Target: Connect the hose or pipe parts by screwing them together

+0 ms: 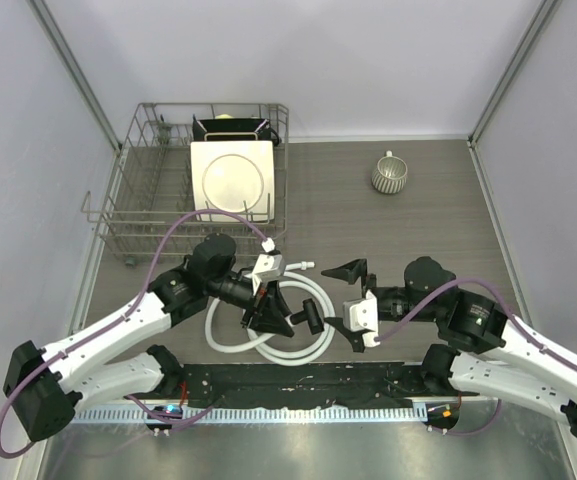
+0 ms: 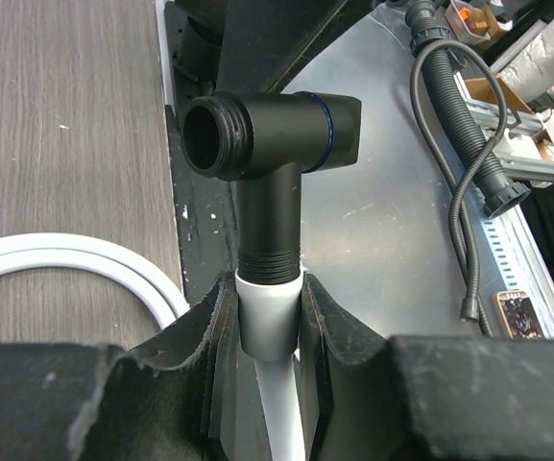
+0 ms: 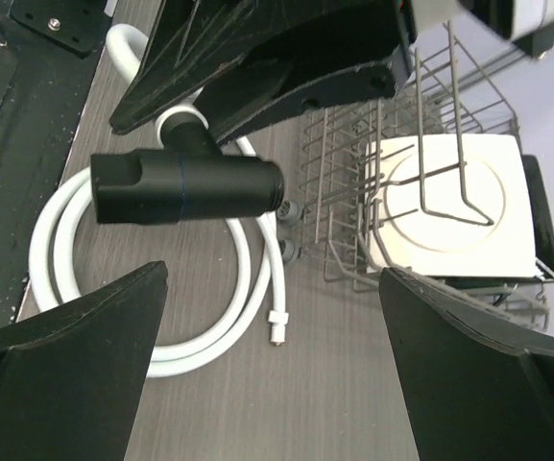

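The white hose [image 1: 290,352] lies coiled on the table in front of the arms. My left gripper [image 1: 280,318] is shut on the hose's white end connector [image 2: 269,312]. The black T-shaped fitting [image 2: 267,154] sits on that connector and is lifted above the table. The thread where the two meet shows. My right gripper [image 1: 326,297] is open just right of the fitting [image 1: 311,318], with nothing between its fingers. In the right wrist view the fitting [image 3: 185,187] hangs beyond the wide-apart jaws. The hose's free end [image 3: 277,327] rests on the table near the rack.
A wire dish rack [image 1: 148,200] with a white plate [image 1: 233,180] stands at the back left. A ribbed mug [image 1: 389,175] is at the back right. A black mat [image 1: 298,385] runs along the near edge between the arm bases.
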{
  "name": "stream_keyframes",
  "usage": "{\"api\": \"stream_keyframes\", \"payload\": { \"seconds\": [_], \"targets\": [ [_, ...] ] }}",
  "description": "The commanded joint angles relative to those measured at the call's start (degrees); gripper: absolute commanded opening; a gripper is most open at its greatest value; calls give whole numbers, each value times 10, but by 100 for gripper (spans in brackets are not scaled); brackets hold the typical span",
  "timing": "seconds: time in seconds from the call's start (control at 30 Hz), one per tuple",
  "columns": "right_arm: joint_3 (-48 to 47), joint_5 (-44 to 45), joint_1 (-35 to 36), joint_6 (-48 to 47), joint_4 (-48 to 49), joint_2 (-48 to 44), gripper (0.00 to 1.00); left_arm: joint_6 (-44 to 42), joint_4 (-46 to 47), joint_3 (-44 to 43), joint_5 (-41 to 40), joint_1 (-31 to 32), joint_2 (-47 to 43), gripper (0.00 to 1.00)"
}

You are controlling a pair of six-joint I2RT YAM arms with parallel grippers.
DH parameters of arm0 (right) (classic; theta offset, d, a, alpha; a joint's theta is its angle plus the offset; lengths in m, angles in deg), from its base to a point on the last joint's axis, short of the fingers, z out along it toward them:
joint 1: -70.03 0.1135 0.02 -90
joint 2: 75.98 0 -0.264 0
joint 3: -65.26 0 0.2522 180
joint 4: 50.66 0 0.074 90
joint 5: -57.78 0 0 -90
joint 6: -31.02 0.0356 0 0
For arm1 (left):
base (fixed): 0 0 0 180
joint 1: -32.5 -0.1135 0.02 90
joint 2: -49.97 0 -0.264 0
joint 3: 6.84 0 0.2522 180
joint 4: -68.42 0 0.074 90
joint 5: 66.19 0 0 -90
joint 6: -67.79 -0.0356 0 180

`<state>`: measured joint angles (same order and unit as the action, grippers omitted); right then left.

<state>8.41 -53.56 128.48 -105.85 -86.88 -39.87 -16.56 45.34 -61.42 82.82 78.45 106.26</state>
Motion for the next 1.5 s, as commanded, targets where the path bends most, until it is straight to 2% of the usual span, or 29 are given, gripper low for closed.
{"api": "stream_keyframes", "payload": {
  "seconds": [0.0, 0.2, 0.57, 0.67, 0.73, 0.77, 0.8, 0.97, 1.23, 1.47],
  "targets": [
    [-47, -32, 3, -56, 30, 14, 97, 7, 49, -29, 39, -4, 4, 0],
    [-47, -77, 3, -9, 80, 33, 94, -2, 40, -25, 31, -4, 4, 0],
    [-57, -121, 4, 41, 71, 52, 90, -13, 34, -26, 16, -9, 4, 0],
    [-53, -118, 4, 130, 121, 65, 81, -18, 33, -25, 2, -8, 1, 0],
    [-39, -88, 4, 194, 166, 76, 70, -27, 22, -28, -16, -8, 2, 0],
    [-35, -77, 4, 260, 204, 80, 67, -30, 19, -28, -18, -8, 2, 0],
    [-31, -67, 4, 284, 216, 87, 61, -30, 18, -28, -18, -8, 2, 0],
    [-23, 2, 4, 390, 261, 100, 47, -31, 18, -26, -19, -8, -2, 0],
    [5, 10, 3, 377, 190, 71, 34, -31, 22, -22, -22, -9, -18, 0],
    [26, 1, 3, 380, 139, 41, 31, -22, 36, -19, -19, -10, -16, 0]
  ]
}}
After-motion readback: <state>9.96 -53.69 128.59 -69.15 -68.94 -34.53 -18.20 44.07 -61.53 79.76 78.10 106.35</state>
